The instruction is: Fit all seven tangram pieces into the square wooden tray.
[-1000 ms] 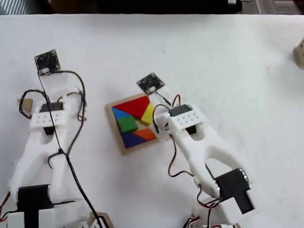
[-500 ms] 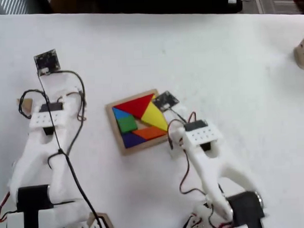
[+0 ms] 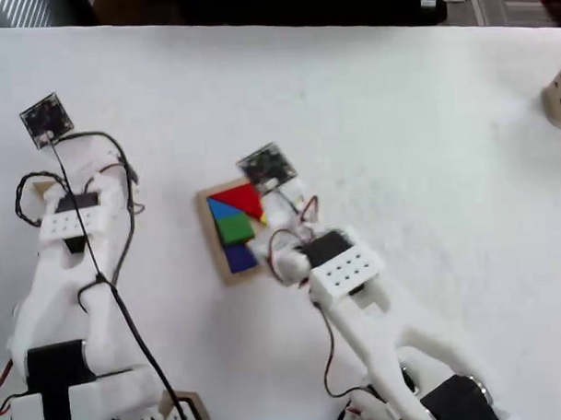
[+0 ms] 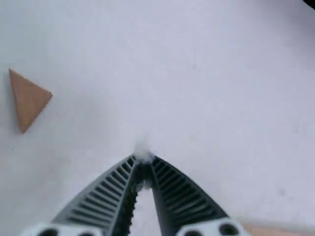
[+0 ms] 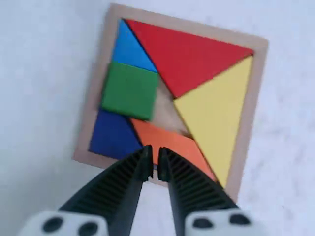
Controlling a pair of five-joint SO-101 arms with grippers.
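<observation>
White counter point(image 3: 425, 122) all round, nothing else of note on it near the work. Square wooden tray point(image 5: 187, 28) lies mid-counter under my right arm. I count six pieces in it: red triangle point(image 5: 192, 59), yellow triangle point(image 5: 216, 118), light blue triangle point(image 5: 133, 49), green square point(image 5: 129, 90), dark blue piece point(image 5: 113, 137), orange piece point(image 5: 172, 145). Bare wood shows in a small three-cornered gap point(image 5: 167, 110) between green, red, yellow and orange. The green square looks skewed, its outer edge riding toward the rim; probably not seated, though I cannot be sure. Right gripper point(image 5: 153, 157) hangs over the tray's near edge at the orange piece, jaws drawn almost together with a thin slit between them, pinching nothing. Left gripper point(image 4: 142, 167) sits well apart from the tray over bare counter, jaw tips meeting, empty. A tan triangle point(image 4: 28, 98) lies flat near it, off to one side. I take this for the seventh piece, so the job looks to be one piece short. The next move, as I judge it, calls for the left jaws to spread and take the triangle by its edges, which is awkward with a thin flat piece. The right arm should clear the tray, the green square should be nudged square, and the triangle turned to match the gap.
</observation>
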